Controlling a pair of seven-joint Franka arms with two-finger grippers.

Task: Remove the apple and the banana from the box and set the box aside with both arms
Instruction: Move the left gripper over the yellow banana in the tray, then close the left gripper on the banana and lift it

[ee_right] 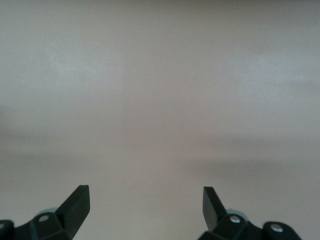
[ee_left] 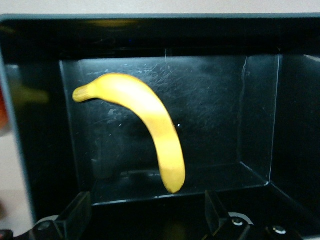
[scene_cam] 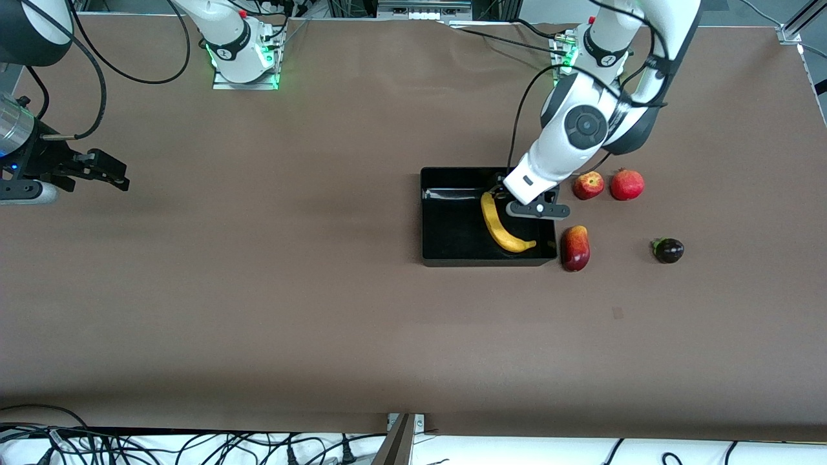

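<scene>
Hovering over the glossy black rectangular plastic box, the left gripper sits above the end nearest the left arm's base, fingers spread wide with nothing between them. The long yellow toy banana lies loose on the box floor, curved, near the wall toward the left arm's end of the table. The left wrist view shows what the front view can't: the scuffed, reflective floor of the box, the banana clear of both fingertips, and the box walls all round it. The front view alone shows the remaining fruits outside the box on the brown table: the oblong red-yellow mango just beside the box's corner, the small red-yellow apple and the round red pomegranate side by side farther from the camera, and the small dark purple fruit with green stem well apart toward the left arm's end. The right gripper waits over bare table at the right arm's end, well apart from everything; the right wrist view shows its fingers wide apart, empty, only tabletop below. No readable labels or writing on any item.
</scene>
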